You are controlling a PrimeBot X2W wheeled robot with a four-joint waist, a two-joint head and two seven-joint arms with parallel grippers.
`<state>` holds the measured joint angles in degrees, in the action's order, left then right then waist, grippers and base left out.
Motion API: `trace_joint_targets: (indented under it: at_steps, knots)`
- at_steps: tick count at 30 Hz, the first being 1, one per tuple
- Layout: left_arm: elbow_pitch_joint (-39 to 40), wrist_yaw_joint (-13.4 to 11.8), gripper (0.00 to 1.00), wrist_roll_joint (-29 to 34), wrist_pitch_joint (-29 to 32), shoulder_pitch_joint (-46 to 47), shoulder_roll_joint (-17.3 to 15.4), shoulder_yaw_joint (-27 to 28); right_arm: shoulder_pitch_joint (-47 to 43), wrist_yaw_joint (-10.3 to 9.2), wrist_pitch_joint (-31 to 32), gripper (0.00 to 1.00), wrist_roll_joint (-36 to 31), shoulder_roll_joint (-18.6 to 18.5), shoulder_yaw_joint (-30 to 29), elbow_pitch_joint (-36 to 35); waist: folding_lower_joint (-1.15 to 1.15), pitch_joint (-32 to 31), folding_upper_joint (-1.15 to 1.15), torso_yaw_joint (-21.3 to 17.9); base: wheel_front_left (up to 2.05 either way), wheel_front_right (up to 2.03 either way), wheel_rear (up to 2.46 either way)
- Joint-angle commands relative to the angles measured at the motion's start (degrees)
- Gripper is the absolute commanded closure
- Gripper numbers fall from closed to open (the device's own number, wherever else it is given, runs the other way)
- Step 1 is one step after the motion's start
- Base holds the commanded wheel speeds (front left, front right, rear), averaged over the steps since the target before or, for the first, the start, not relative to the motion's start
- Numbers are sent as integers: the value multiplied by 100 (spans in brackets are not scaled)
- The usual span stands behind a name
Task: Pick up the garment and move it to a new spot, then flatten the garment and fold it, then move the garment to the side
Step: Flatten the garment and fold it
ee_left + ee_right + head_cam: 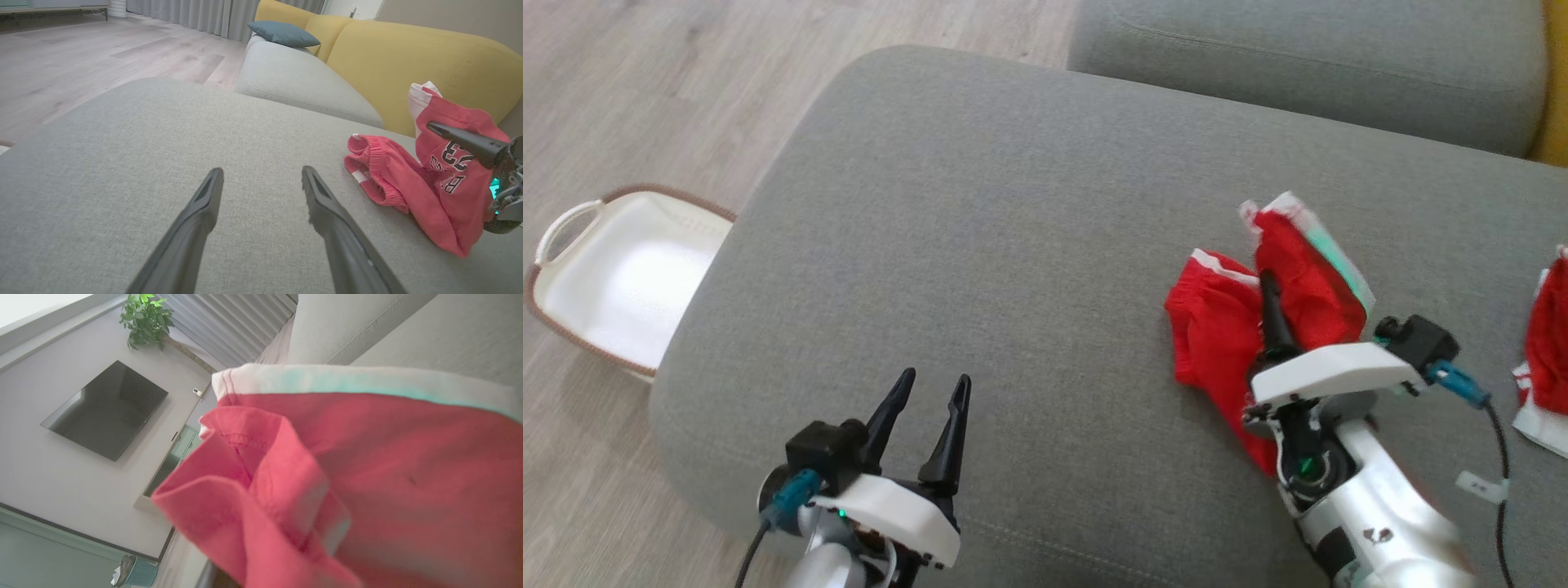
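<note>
Right gripper point(1267, 282) was clamped shut on a fold of the red fabric shorts with white trim point(1217, 327), fingers pointing away from the robot. The pinched part was lifted and stood up around the fingers. The elastic-waist end and the lower fold lay on the grey woven sofa cushion point(1013, 245), right of its centre. The left wrist view showed the same: the right gripper point(434, 127) in front of the raised panel of the shorts point(392, 179), which carried a black number print. In the right wrist view, the shorts point(408, 477) draped close across the lens, white hem on top.

Left gripper point(935, 379) was fully open, holding nothing, low over the near edge of the cushion, well apart from the shorts. In its own view, the spread fingers point(196, 220) pointed across bare cushion.

A second red-and-white garment point(1547, 343) lay at the cushion's right edge. A white plastic basket with a brown rim point(572, 220) stood on the pale wood floor point(645, 82), against the cushion's left side. A mustard-yellow sofa back point(408, 53) stood behind.
</note>
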<state>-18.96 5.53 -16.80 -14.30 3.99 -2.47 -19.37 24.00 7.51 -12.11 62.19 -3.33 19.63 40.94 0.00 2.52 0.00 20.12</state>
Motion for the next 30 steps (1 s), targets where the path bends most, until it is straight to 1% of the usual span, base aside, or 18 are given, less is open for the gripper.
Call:
trace_joint_targets:
  at_steps: [1, 2, 3, 12, 18, 20, 24, 30]
  knots:
    - [145, -17, 0, -45, -70, 164, -41, 183, 222, -2, -60, 100, 51, 46, 201, -135, 0, 23, 0, 65, 0, 0, 0]
    - [143, -18, 0, -49, -70, 161, -41, 176, 248, -2, -77, 45, 57, 46, 283, -90, 0, 33, 0, 97, 0, 0, 0]
    - [142, -18, 0, -55, -70, 160, -41, 168, 276, -2, -96, 0, 57, 46, 360, -46, 0, 49, 0, 130, 0, 0, 0]
    - [160, -30, 0, -140, -70, 222, -41, 78, 506, -2, -147, 0, 258, 46, 1055, 150, 0, 239, 0, 371, 0, 0, 0]
    - [163, -50, 0, -199, -70, 279, -41, 73, 673, -2, 170, 0, 333, 46, 1682, 509, 0, 348, 0, 441, 0, 0, 0]
    - [153, -55, 0, -205, -70, 288, -41, 85, 721, -2, 242, 0, 306, 46, 1829, 687, 0, 354, 0, 424, 0, 0, 0]
    - [140, -69, 0, -209, -70, 312, -41, 106, 809, -2, 172, 0, 279, 46, 1971, 845, 0, 336, 0, 350, 0, 0, 0]
    - [164, -68, 0, -126, -70, 317, -41, 215, 1079, -2, -142, 0, -5, 46, 2072, 984, 0, 217, 0, -6, 0, 0, 0]
